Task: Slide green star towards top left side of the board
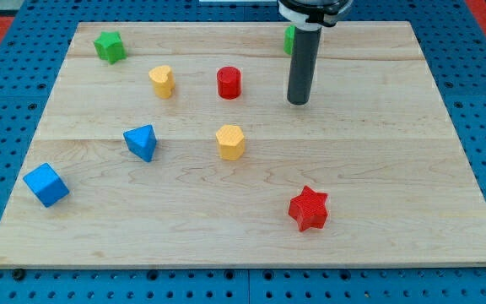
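The green star (pixel 109 46) lies near the board's top left corner. My tip (pixel 298 101) stands on the board at the upper middle-right, far to the right of the green star and right of the red cylinder (pixel 229 83). A second green block (pixel 288 40) is mostly hidden behind the rod, near the view's top edge.
On the wooden board (pixel 395 169): a yellow block (pixel 162 81) left of the red cylinder, a yellow hexagonal block (pixel 230 142) at the middle, a blue triangular block (pixel 142 142), a blue cube (pixel 45 185) at the lower left, a red star (pixel 309 209) at the lower right.
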`<action>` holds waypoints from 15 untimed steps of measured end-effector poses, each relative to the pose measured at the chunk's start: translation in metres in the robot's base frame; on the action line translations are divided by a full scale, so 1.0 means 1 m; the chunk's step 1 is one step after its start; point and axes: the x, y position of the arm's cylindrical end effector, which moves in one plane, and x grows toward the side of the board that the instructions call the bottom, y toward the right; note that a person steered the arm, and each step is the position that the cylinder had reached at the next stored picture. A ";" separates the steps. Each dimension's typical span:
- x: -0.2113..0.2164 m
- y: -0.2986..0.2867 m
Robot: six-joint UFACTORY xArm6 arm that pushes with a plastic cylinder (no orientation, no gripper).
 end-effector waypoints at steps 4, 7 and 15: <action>0.000 -0.037; -0.051 -0.019; -0.140 -0.172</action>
